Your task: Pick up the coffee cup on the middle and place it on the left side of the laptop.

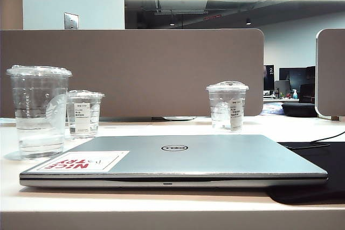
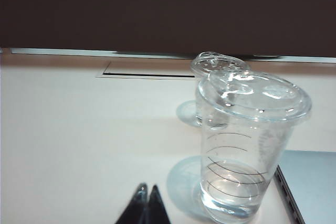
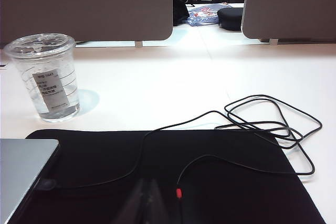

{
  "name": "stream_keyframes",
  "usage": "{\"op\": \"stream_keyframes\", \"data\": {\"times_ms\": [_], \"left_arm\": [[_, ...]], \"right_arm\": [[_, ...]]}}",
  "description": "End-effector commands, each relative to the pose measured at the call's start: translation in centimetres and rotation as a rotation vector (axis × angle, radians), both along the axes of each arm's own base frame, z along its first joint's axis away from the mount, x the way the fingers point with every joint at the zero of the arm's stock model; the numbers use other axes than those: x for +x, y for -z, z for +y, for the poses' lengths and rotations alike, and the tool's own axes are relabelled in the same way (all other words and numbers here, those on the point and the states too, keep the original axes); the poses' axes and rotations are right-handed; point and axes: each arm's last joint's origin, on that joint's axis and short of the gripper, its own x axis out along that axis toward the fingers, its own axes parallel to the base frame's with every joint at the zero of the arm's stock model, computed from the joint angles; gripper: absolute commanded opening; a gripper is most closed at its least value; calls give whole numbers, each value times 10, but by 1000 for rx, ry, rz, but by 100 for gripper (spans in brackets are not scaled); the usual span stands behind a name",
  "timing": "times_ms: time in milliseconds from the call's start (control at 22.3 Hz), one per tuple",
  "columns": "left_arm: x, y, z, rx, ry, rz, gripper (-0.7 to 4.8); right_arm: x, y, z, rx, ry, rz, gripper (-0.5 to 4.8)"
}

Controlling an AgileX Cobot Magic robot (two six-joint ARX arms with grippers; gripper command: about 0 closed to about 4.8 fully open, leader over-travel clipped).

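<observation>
The tall clear plastic coffee cup (image 1: 38,111) stands on the white surface (image 1: 161,211) just left of the closed silver-grey laptop (image 1: 183,160). The left gripper (image 2: 146,205) has its fingers closed on nothing near the cup; the right gripper (image 3: 148,203) fingers look closed too, above the black mat (image 3: 210,182).

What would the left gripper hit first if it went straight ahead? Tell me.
Probably nothing close. The left gripper, shut, points across bare table toward the dark divider. The coffee cup stands off to one side of that line, so the divider looks the first thing met, though depth is unclear.
</observation>
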Motion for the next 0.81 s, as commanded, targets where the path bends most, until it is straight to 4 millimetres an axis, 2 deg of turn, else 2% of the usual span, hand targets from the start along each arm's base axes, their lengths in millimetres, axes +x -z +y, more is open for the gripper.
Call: {"op": "stream_keyframes", "data": {"times_ms": [45, 179, 806], "left_arm": [[0, -3, 0, -25, 13, -21, -3], [0, -3, 0, -15, 76, -20, -3], [0, -2, 0, -41, 70, -15, -3]], "right_arm": [[0, 0, 0, 1, -1, -15, -5], [0, 0, 0, 1, -1, -15, -5], [0, 0, 0, 1, -1, -15, -5]]}}
